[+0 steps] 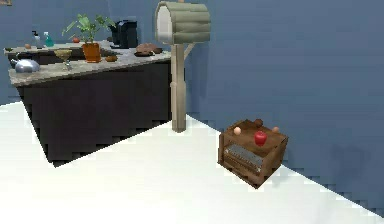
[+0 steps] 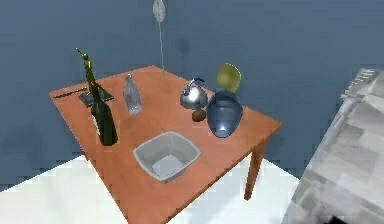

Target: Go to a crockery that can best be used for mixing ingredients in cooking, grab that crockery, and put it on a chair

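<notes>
A small wooden box [image 1: 253, 152] sits close by on the white floor, with a red apple [image 1: 261, 138] on top. Behind it is a dark table [image 1: 90, 100] with a green plant [image 1: 91, 38].

To the side, a grey bowl [image 2: 165, 157] rests near the front edge of a brown table [image 2: 160, 115], near a dark bottle [image 2: 104, 122] and a shiny kettle [image 2: 194, 96]. I cannot tell if the end effector is clenched or released.

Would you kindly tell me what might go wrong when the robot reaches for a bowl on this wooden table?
1. Two vessels could pass for the bowl: the grey squarish basin and the blue rounded vessel; the wrong one may be taken.
2. The tall dark bottle stands close beside the basin and could tip in a reach.
3. The kettle stands right beside the blue vessel and might get bumped.
</notes>
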